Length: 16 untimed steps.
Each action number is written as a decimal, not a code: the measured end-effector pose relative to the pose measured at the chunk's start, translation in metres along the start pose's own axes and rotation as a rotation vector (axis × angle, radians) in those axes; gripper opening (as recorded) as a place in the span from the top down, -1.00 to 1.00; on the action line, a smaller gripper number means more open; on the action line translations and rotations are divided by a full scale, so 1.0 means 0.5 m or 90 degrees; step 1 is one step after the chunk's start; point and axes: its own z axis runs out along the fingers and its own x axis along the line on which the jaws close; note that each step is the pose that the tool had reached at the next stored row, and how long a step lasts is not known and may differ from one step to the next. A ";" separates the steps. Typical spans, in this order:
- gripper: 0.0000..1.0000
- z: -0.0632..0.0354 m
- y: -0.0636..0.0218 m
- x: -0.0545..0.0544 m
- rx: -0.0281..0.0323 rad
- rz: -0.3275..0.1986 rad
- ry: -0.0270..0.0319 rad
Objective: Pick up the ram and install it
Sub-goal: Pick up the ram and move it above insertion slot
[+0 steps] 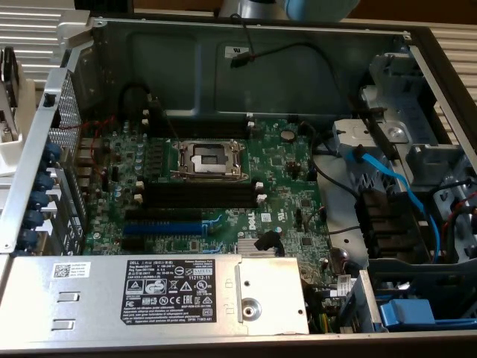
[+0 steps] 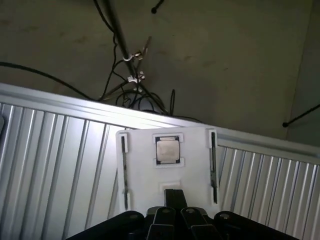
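In the wrist view my gripper (image 2: 173,202) hangs shut over a white holder (image 2: 167,180) that lies on a ribbed metal surface, and nothing sits between its fingers. A thin dark stick stands on edge in a slot on each side of the holder, one (image 2: 123,172) and another (image 2: 213,167). They look like the ram seen edge-on, both apart from the gripper. A square silver processor chip (image 2: 167,150) rests in the holder between them. In the exterior view the open computer case shows the green motherboard (image 1: 283,171) with long black memory slots (image 1: 197,195), all bare.
A metal processor socket (image 1: 209,159) sits above the black slots and a blue slot (image 1: 160,227) below them. The grey power supply (image 1: 156,287) fills the front. Blue cables (image 1: 395,186) and drive bays crowd the exterior view's right. Part of my arm (image 1: 305,7) shows above the case.
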 end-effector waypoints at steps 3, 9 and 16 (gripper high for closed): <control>0.80 0.000 0.000 0.000 -0.0046 -0.031 0.0008; 0.80 0.001 0.000 0.000 -0.0112 -0.065 0.0010; 0.80 0.002 0.000 0.000 -0.0119 -0.065 0.0025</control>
